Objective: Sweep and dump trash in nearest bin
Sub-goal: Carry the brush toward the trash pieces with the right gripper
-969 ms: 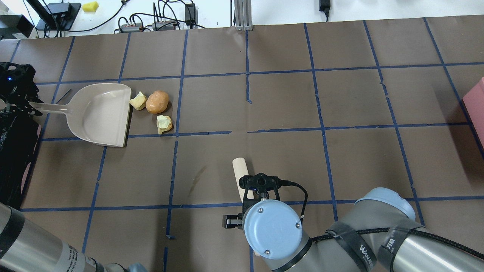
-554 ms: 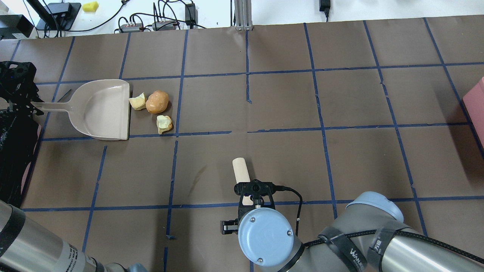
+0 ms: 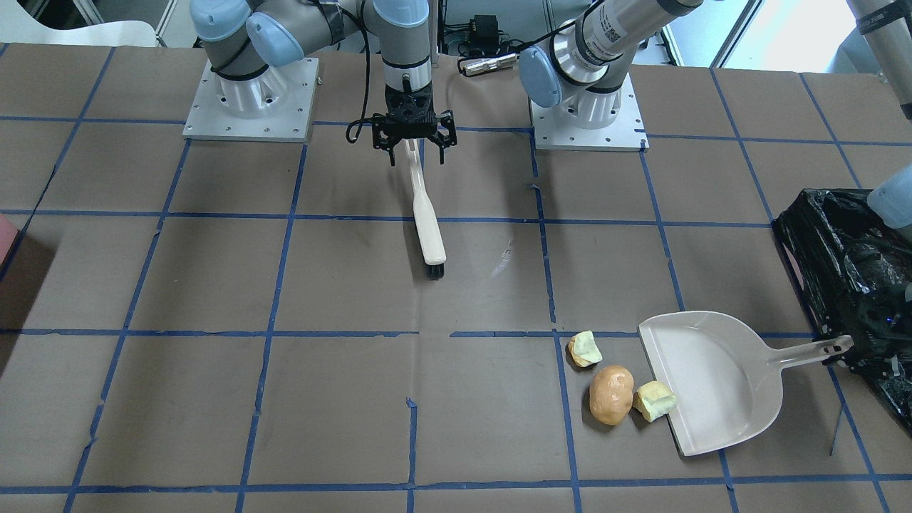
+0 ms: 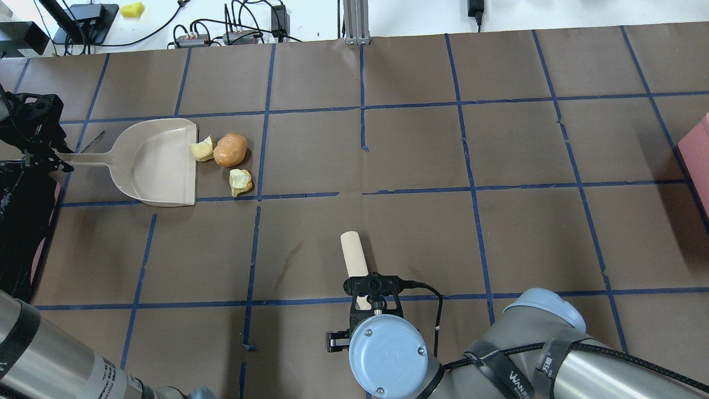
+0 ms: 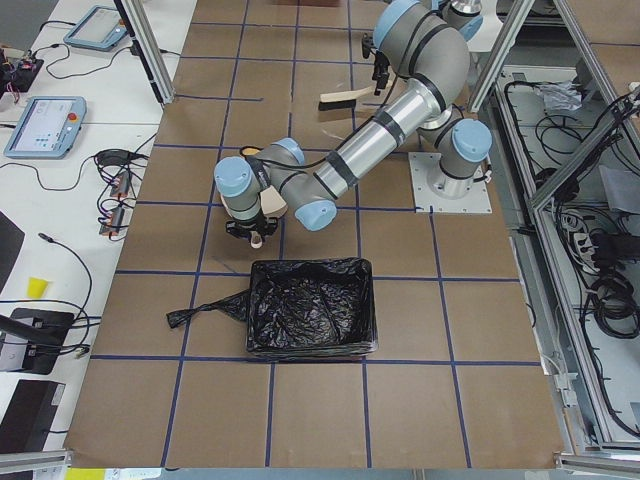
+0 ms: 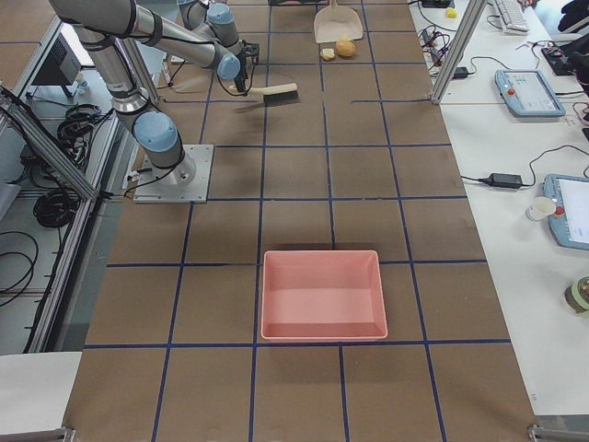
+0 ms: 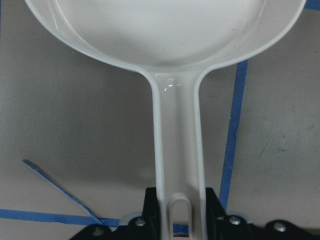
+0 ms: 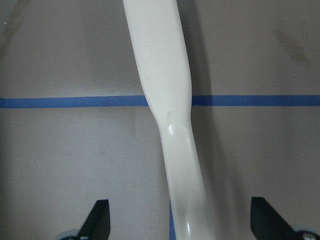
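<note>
Left claw [image 4: 54, 158] clamps beige dustpan [image 4: 155, 163] beside glossy, crinkled black-bagged bin [image 3: 819, 235].

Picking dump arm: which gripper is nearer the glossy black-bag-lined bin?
Left. The left gripper, holding the beige plastic dustpan, sits beside the bin; right gripper straddles the cream brush mid-table.

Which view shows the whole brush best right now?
Exterior front-facing: the brush shows full length, bristles visible, its handle inside the open right end effector. Overhead shows only its head end; right wrist only mid-handle; both side views show it tiny; left wrist misses it.
</note>
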